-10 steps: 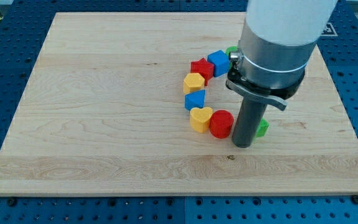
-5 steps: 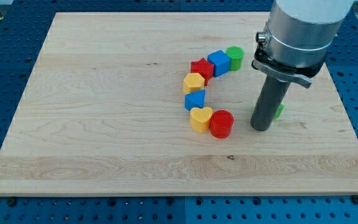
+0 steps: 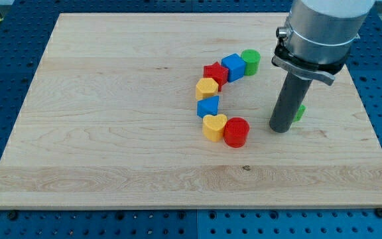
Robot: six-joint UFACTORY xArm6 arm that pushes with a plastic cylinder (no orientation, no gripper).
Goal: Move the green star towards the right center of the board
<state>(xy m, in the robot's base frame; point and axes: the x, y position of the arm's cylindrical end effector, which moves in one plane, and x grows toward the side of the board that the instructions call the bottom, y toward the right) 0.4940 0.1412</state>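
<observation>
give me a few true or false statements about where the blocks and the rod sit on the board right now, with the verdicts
1. My tip sits at the view's right of the red cylinder. True.
2. The green star is in full view. False: the rod hides most of it; only a sliver shows at the rod's right edge.
3. The green cylinder stands beside the blue cube. True.
4. The yellow heart lies alone at the board's top left corner. False: it touches the red cylinder near the middle.
5. My tip touches the red cylinder. False: bare board shows between them.
</observation>
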